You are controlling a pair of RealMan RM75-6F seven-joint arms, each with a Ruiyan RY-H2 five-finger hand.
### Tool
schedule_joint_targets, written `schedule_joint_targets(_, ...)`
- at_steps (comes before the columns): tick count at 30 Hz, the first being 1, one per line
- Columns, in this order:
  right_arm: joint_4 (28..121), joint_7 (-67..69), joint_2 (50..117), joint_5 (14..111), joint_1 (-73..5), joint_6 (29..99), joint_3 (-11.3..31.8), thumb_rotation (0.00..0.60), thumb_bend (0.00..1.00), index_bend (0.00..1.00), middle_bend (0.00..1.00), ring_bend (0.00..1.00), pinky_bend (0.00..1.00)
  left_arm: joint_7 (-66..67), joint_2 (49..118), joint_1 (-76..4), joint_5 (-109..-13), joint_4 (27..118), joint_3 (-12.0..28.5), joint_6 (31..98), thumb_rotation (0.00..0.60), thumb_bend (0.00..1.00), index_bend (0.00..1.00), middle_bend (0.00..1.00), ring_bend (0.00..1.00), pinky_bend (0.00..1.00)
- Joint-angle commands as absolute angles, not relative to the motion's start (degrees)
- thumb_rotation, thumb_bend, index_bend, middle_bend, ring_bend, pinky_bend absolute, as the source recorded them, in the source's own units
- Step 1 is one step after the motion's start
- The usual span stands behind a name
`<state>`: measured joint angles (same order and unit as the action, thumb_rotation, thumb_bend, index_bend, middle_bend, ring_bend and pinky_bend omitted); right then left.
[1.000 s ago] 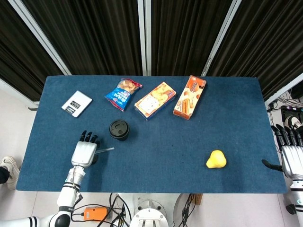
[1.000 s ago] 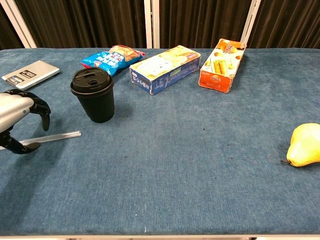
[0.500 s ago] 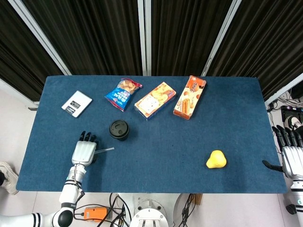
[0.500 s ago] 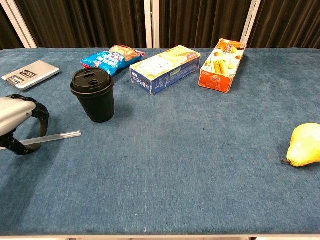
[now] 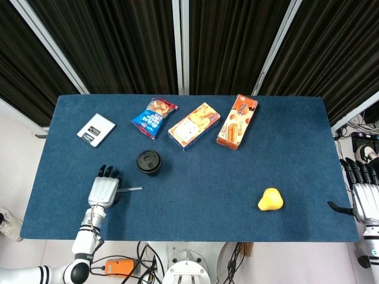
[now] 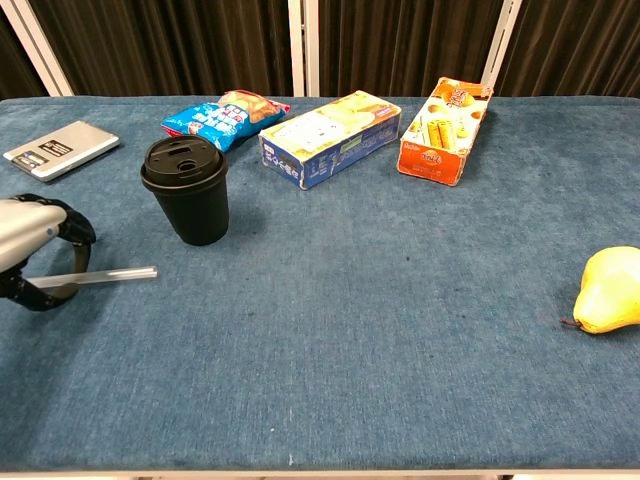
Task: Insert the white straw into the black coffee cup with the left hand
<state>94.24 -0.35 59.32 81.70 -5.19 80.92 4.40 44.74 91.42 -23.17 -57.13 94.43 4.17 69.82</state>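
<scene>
Head view. Blue cloth table. Black coffee cup stands upright left of centre with its lid on; contents hidden. White straw lies flat just in front of the cup, toward the front edge, its near end under the left hand. The left hand sits palm down near the front-left corner, fingers curled over that end of the straw. Whether they pinch it cannot be told from above. Right hand sits off the right edge of the table, fingers extended and apart, holding nothing.

Along the back edge: grey flat device toward the back-left corner, blue snack bag, cream-and-blue box lying flat, orange box also lying flat. Both boxes are closed. Printing on them is too small to read. Yellow pear toward the front-right corner.

Chest view. The cup shows a lid with a small raised opening; no label visible on its wall. The straw lies flat, pointing right, apart from the cup base. The left hand at the left edge has thumb below and fingers arched above the straw's end, closed around it. The snack bag, cream-and-blue box and orange box carry printed text, not legible. Device bears dark label patches, unreadable. Pear at the right edge.
</scene>
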Motion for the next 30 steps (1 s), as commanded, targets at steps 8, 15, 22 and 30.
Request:
schedule_joint_targets(8,93.12,-0.66,60.73,80.67,-5.66,77.51,2.97,0.6,0.11,0.0,0.1,0.0,0.06,25.69,80.08,-18.96,-66.01,103.41,6.05,74.91,0.6,0.42,0.58,0.25,0.08,0.0)
schedule_joint_targets(15,92.58,-1.3,62.16,81.22,-6.23,76.08,2.21,0.6,0.11,0.0,0.1,0.0,0.06,-4.17,76.32,-18.11,-72.58,106.78,14.17,76.9,0.6,0.43,0.58,0.25,0.04,0.0)
schedule_joint_targets(22,93.09,-2.73,61.67,81.56,-6.58,75.89,2.12,0.6,0.11,0.0,0.1,0.0,0.06,-20.8,81.09,-23.41,-71.76,104.98,20.3,71.62,0.6,0.43,0.58,0.25,0.0,0.0)
schedule_joint_targets(30,94.32,-4.12,60.75,81.16,-6.89,75.42,2.13,0.6,0.11,0.0,0.1,0.0,0.06,-26.76,90.48,-28.95,-67.38,99.6,24.44,69.42,0.6,0.44,0.58,0.23,0.0,0.0)
